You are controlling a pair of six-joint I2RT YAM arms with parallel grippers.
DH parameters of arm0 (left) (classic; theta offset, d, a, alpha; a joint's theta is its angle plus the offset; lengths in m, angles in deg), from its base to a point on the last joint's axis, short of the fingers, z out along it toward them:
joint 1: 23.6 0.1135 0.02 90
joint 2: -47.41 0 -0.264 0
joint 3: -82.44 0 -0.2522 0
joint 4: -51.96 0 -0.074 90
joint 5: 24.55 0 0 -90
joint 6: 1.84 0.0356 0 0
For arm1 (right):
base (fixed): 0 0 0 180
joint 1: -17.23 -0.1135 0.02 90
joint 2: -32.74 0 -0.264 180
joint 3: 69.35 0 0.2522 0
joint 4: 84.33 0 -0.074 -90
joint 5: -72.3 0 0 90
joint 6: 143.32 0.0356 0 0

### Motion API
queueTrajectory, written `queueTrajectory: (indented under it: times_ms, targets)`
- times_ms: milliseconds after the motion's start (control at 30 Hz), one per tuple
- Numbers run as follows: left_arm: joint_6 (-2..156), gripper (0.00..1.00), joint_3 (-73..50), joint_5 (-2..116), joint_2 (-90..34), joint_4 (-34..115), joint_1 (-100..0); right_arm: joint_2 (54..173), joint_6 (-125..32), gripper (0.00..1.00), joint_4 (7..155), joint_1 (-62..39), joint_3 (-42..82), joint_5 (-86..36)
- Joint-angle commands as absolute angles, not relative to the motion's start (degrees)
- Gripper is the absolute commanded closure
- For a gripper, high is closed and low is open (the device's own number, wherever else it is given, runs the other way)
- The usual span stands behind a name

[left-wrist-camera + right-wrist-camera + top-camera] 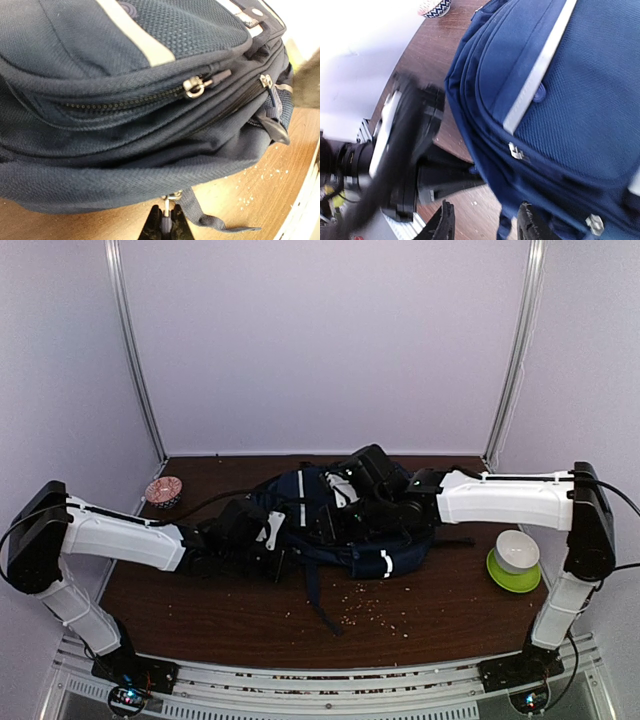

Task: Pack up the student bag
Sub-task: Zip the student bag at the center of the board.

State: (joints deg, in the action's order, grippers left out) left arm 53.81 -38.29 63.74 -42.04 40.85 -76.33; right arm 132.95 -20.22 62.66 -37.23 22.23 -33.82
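We are looking at a robotics lab cell, not a home or an office. Plain pale panels [330, 340] close off the back and both sides, held by bare metal poles [135, 350] at the corners. Two white-and-black robot arms, the left arm [120, 535] and the right arm [500, 498], stand bolted to a slotted aluminium rail [330, 685] along the near edge of a dark wooden tabletop [450, 615], with loose cables and small lit circuit boards [127, 700] at their bases. On the tabletop we see a mixed handful of everyday things: a student bag [300, 502], a patterned bowl [163, 491], a white bowl [517, 550] on a green plate [500, 580], and scattered crumbs [370, 615]
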Motion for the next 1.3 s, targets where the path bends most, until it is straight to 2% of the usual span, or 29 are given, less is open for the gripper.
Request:
queueTrajectory:
  times_ms: [0, 300, 600, 733, 900, 1267]
  targets:
    - [55.0, 1.00, -38.2, 65.6, -40.6, 42.6, -76.7, 128.0, -26.7, 0.55, 63.2, -39.6, 17.5, -28.0]
    - [53.8, 1.00, -40.5, 65.7, -41.3, 44.9, -77.6, 131.5, -34.9, 0.53, 63.4, -42.6, 17.4, -20.4]
    - [52.8, 1.00, -41.9, 66.2, -40.2, 45.7, -77.7, 137.1, -35.7, 0.60, 62.2, -43.0, 20.1, -18.0]
    - [52.7, 1.00, -41.9, 66.4, -40.0, 45.6, -77.7, 137.6, -35.7, 0.68, 62.6, -43.0, 19.9, -16.7]
    - [52.1, 1.00, -42.2, 67.0, -40.0, 45.5, -77.7, 135.8, -35.3, 1.00, 64.0, -43.1, 17.4, -15.8]
    - [49.4, 1.00, -43.8, 68.2, -40.5, 48.5, -76.0, 130.5, -33.5, 1.00, 67.1, -43.2, 8.5, -14.4]
